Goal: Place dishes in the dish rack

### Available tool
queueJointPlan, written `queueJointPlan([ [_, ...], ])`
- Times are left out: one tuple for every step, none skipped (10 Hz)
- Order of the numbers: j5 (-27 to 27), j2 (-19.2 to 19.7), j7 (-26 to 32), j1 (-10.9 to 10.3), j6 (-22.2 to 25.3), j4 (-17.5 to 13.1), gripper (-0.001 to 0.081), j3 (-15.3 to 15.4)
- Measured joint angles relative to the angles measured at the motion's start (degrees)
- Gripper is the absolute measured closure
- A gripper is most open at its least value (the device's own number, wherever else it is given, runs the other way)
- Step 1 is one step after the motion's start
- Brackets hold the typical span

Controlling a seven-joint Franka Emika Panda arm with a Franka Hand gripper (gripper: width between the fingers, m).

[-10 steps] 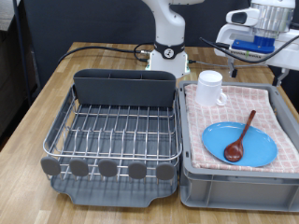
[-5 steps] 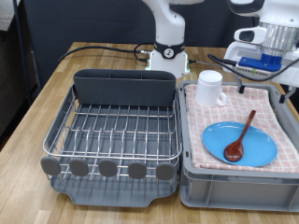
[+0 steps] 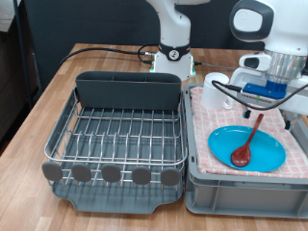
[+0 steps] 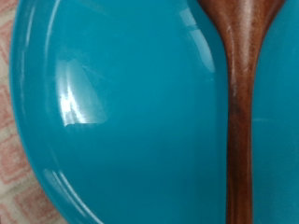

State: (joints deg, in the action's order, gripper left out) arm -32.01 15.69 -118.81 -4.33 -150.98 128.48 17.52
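The wooden tabletop [image 3: 58, 91] carries two large things side by side. The dark grey dish rack [image 3: 117, 135], with its wire grid and tall cutlery box, sits toward the exterior view's left and has no dish in it that I can see. The grey bin [image 3: 245, 188], lined with a pink checked towel [image 3: 217, 130], fills the bottom-right corner in that view and holds all three dishes.

In the bin, the light-blue plate [image 3: 223, 146] lies flat on the towel nearest the bottom edge. The white mug [image 3: 218, 85] stands beyond it, toward the top, partly hidden by the arm.

The wooden spoon [image 3: 247, 142] rests across the plate, its bowl on the plate's middle and its handle running up toward the top right.

The hand [image 3: 268, 101] hangs low, directly over that handle end. The wrist view shows the spoon [image 4: 241, 103] and plate [image 4: 121, 112] close below, the handle running lengthwise through the frame. No fingers show there, but the hand is fully open; nothing appears held.
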Motion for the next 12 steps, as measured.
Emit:
queueJointPlan([
  [-1.9, 1.0, -2.0, -0.6, -0.8, 0.0, 0.0004, -0.7],
  [-3.4, 1.8, -3.6, -1.1, -1.4, -0.1, 0.0004, -1.3],
  [-5.0, 2.4, -5.1, -1.6, -2.0, -0.1, 0.0004, -1.9],
  [-6.6, 2.9, -6.8, -2.1, -2.5, -0.1, 0.0004, -2.6],
  [-7.9, 3.4, -8.2, -2.5, -3.1, -0.1, 0.0004, -3.2],
  [-8.8, 3.8, -9.3, -2.8, -3.4, -0.1, 0.0004, -3.6],
  [-9.6, 4.0, -10.1, -2.9, -3.6, 0.0, 0.0004, -3.9],
  [-10.5, 4.1, -11.1, -2.9, -4.2, 0.3, 0.0004, -4.3],
  [-11.2, 4.1, -12.0, -3.0, -4.7, 0.6, 0.0004, -4.6],
  [-11.8, 4.1, -12.8, -3.0, -5.3, 1.1, 0.0004, -4.9],
  [-12.7, 4.1, -14.0, -3.0, -5.8, 1.4, 0.0004, -5.2],
  [-13.6, 4.1, -15.1, -3.0, -6.6, 1.8, 0.0004, -5.5],
])
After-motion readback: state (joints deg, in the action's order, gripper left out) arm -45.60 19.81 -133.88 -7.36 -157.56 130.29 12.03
